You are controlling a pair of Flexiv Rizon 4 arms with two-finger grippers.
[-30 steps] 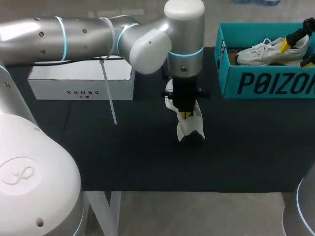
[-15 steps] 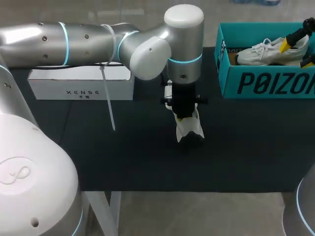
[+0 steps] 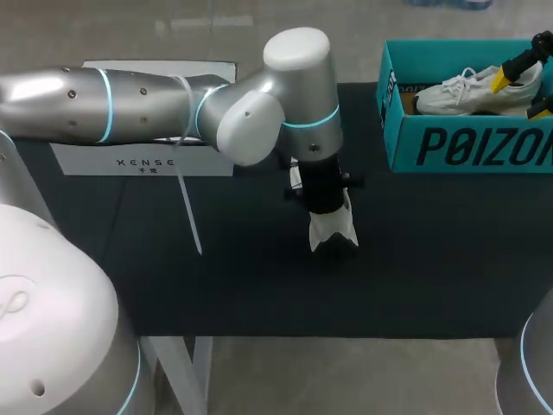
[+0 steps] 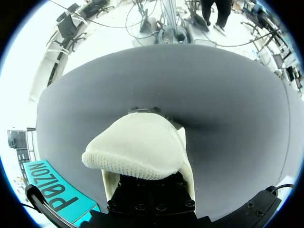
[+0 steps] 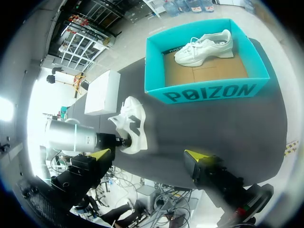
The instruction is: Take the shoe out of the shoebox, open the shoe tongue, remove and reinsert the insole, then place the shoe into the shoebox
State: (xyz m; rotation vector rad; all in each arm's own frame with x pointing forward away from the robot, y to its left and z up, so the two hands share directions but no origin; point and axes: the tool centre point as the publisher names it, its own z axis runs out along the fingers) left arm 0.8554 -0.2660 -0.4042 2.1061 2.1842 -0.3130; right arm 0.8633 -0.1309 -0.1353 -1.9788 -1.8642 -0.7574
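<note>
Left hand [image 3: 327, 201]: pointed straight down at the middle of the desk [image 3: 259, 285], in contact with the white shoe [image 3: 333, 230] that stands there. Hand state: cannot be determined. In the head view the wrist hides the contact area, and in the left wrist view the shoe's rounded mesh end covers the front of the hand. Whether the shoe is gripped cannot be determined either.

Shoe position: on the desk, outside the shoebox [image 3: 467, 147], left of it and well apart from it. One end shows on the near side of the hand and a smaller part on the far side; the hand hides the section between.

Left arm [image 3: 130, 104]: enters from the left and runs across the far half of the desk. A thin white strip [image 3: 188, 207] hangs from it. Behind the arm, at the far left of the desk, lies a white box [image 3: 143, 162], partly hidden.

Shoebox: teal, open at the top, at the far right of the desk. A second white shoe [image 3: 454, 91] sits inside, towards the far wall, on the brown floor of the box.

Right hand [image 5: 147, 155]: wide open, holding nothing, raised above the desk. In the head view it shows at the far right, over the shoebox. In the right wrist view the shoebox and the desk shoe both lie ahead of it, well apart from it
</note>
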